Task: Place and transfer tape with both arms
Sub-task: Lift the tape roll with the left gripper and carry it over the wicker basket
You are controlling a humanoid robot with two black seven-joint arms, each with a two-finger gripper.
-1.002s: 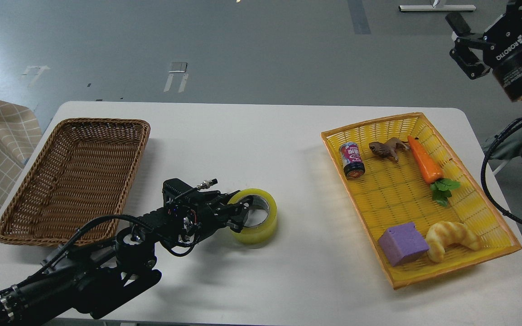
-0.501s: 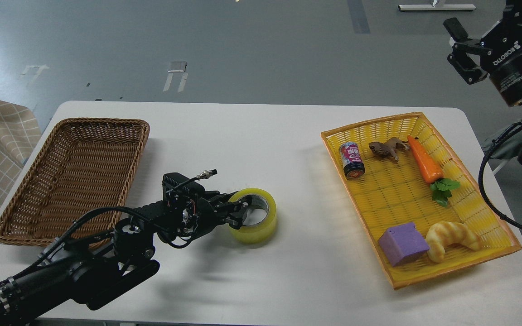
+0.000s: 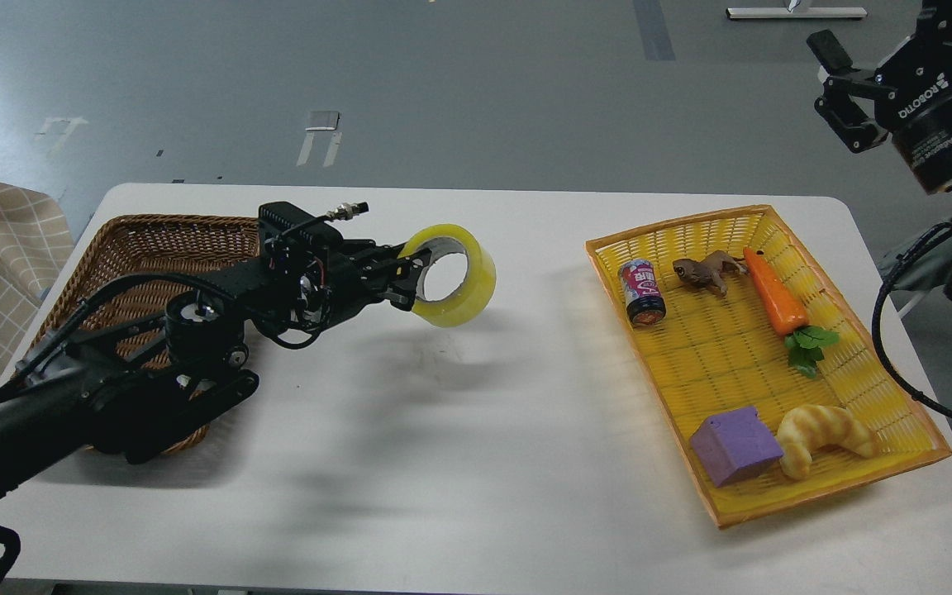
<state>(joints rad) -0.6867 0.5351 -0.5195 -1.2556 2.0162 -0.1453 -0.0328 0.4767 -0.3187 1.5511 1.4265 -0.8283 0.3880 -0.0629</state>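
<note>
The tape (image 3: pixel 453 279), a wide yellowish roll with a grey-white core, hangs in the air above the white table (image 3: pixel 476 430), tilted on its side. My left gripper (image 3: pixel 411 279) is shut on the roll's left wall, one finger inside the core and one outside. My left arm reaches in from the lower left, over the wicker basket. My right gripper (image 3: pixel 838 81) is open and empty, raised at the top right, beyond the table's far right corner.
A brown wicker basket (image 3: pixel 129 248) stands at the left, partly under my left arm. A yellow basket (image 3: pixel 897 388) at the right holds a can, a toy frog, a carrot, a purple cube (image 3: pixel 735 445) and a croissant.
My left gripper has lifted the tape off the table and carried it up and away from me. My right gripper has shifted slightly downward.
</note>
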